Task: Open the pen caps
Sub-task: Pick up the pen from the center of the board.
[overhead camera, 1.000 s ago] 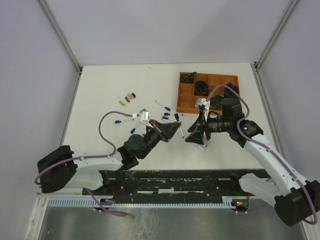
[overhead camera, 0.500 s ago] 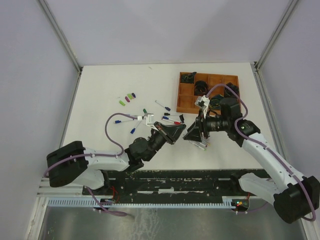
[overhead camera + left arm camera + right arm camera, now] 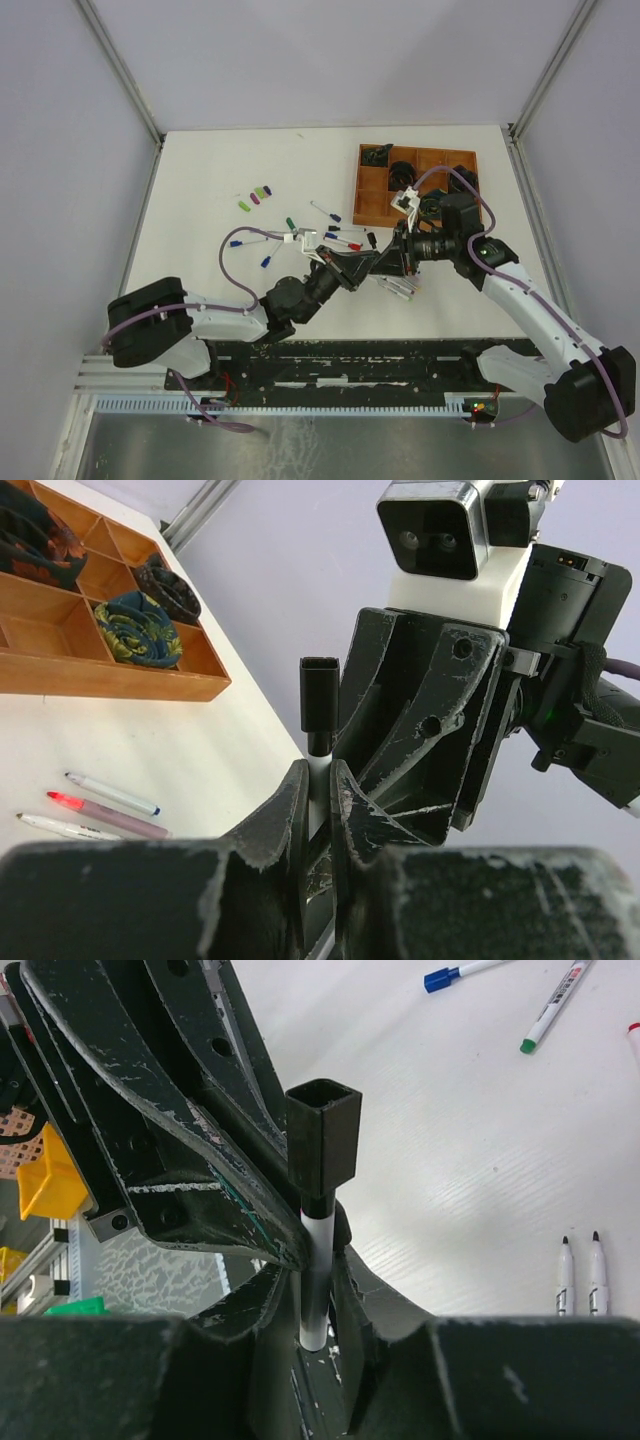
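The left gripper is clenched on a slim white-barrelled marker pen held upright, its stubby black square plastic cap on top. The right gripper faces it, jaws narrow on either side of the same barrel just under the cap; whether they press it cannot be told. Other loose pens lie on the white table near the brown wooden compartment tray.

An orange-brown wooden tray with compartments sits at the upper right of the white table in the overhead view. Rolled patterned fabric pieces lie in several compartments, one blue-green, others dark.
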{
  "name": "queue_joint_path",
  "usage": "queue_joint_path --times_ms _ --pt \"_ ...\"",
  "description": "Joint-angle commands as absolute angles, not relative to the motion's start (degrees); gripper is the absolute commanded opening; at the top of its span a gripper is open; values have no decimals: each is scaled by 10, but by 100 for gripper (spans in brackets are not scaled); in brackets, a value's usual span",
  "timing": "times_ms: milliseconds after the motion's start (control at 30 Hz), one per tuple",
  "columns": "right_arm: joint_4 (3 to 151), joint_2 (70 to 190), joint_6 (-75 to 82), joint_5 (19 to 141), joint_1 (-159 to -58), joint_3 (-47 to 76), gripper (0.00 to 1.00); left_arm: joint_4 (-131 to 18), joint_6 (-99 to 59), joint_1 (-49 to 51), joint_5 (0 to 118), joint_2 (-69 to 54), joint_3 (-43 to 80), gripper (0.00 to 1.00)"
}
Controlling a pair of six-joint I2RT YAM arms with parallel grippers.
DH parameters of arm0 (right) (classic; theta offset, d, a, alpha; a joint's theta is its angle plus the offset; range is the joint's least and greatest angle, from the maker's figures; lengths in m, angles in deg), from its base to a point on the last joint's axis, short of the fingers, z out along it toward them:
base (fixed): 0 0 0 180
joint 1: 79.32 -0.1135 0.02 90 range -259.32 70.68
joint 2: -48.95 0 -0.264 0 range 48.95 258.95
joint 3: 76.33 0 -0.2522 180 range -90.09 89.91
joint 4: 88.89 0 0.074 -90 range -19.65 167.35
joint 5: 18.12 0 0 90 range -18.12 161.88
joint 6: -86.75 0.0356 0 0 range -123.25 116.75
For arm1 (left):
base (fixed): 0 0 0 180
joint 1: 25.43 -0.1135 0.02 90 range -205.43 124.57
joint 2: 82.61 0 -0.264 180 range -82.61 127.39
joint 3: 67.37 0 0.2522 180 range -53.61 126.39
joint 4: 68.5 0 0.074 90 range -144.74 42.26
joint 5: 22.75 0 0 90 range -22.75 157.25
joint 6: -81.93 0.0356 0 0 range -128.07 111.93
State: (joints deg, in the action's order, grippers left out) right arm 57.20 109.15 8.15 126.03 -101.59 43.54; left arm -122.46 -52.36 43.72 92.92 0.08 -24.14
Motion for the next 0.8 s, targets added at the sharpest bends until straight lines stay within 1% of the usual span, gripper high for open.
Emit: queue_joint_path --times_ms 0,67,167,200,267,367,433,567,633,767 --pt "593 1099 93 1279 -1013 426 26 -1272 -483 442 948 4 -219 3" --pt "589 1101 92 1280 -1012 425 21 -1272 -481 443 949 3 -219 3" --pt "584 1101 86 1282 -1012 423 2 -1271 -478 443 951 0 -219 3" --pt "582 1102 84 1281 -1012 422 2 -1272 -478 443 952 -1 -220 4" --pt "576 1100 78 1280 -1012 419 1 -1271 -480 443 956 -4 -223 14" --pt "561 1096 65 1280 -1008 411 1 -1267 -494 443 968 -16 -234 42" --pt "548 1092 55 1280 -1005 405 1 -1260 -504 443 980 -30 -245 56" --pt "510 1079 15 1270 -1003 392 1 -1209 -511 442 995 -76 -264 75" --pt "483 1076 -19 1268 -1003 384 1 -1157 -501 438 987 -105 -265 81" --pt "441 1081 -78 1274 -1003 371 1 -1127 -459 427 916 -152 -264 85"
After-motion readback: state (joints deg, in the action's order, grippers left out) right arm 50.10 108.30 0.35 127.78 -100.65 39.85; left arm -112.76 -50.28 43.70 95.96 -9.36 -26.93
